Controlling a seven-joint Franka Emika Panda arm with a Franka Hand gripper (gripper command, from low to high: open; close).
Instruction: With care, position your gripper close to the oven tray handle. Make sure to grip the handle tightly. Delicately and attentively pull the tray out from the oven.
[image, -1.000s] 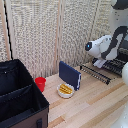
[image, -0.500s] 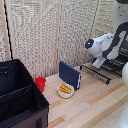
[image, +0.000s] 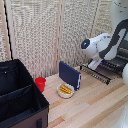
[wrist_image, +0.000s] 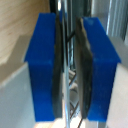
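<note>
Two blue pincer (wrist_image: 70, 70) fingers (wrist_image: 45, 65) clamped on oven tray handle (wrist_image: 69, 75). Tray (image: 102, 71) drawn slightly further out over tabletop (image: 95, 105) than half a second ago.

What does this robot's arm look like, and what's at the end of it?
The arm is bulky, rounded and glossy white, with a dark round cap on one joint and a dark band further up. At its end sits a small gripper with two flat fingers covered in bright blue, their inner pads dark. No cables or markings are visible.
</note>
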